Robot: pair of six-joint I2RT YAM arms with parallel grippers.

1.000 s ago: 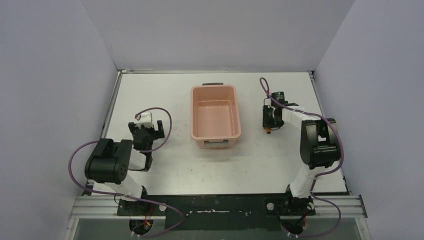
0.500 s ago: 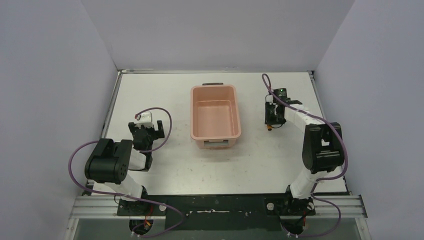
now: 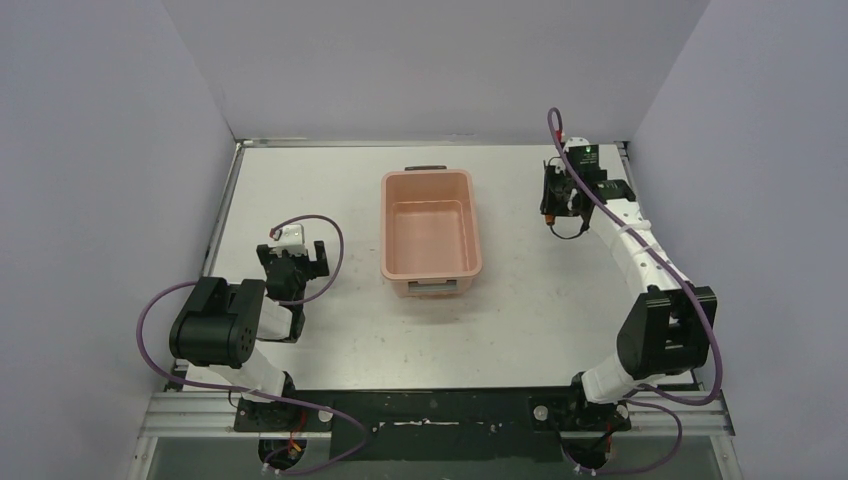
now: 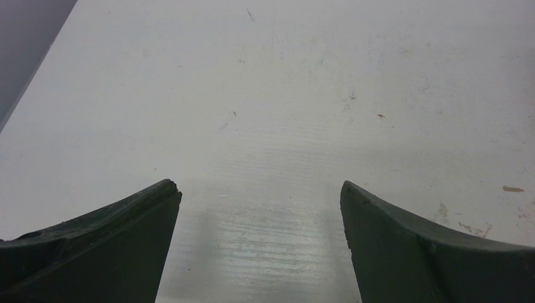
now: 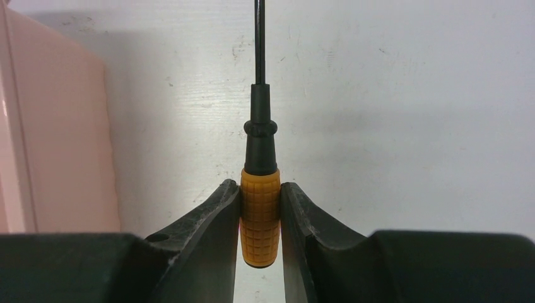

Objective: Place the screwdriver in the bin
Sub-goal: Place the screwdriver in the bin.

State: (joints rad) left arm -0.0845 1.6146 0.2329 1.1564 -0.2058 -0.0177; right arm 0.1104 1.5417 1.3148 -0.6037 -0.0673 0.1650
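Observation:
The salmon-pink bin (image 3: pixel 431 236) stands mid-table with its dark handle at the far end; its wall shows at the left of the right wrist view (image 5: pixel 57 139). My right gripper (image 3: pixel 556 208) is raised to the right of the bin. In the right wrist view it (image 5: pixel 260 189) is shut on the orange handle of the screwdriver (image 5: pixel 260 214), whose thin black shaft points away over the table. My left gripper (image 3: pixel 291 258) is open and empty low over the table, left of the bin; its fingers (image 4: pixel 107 246) stand wide apart.
Grey walls close the table on the left, back and right. A metal rail runs along the near edge by the arm bases. The left arm's purple cable (image 3: pixel 320 225) loops above its wrist.
My right arm has lifted the screwdriver off the table and carried it toward the far side, stretching out. The left arm has not moved.

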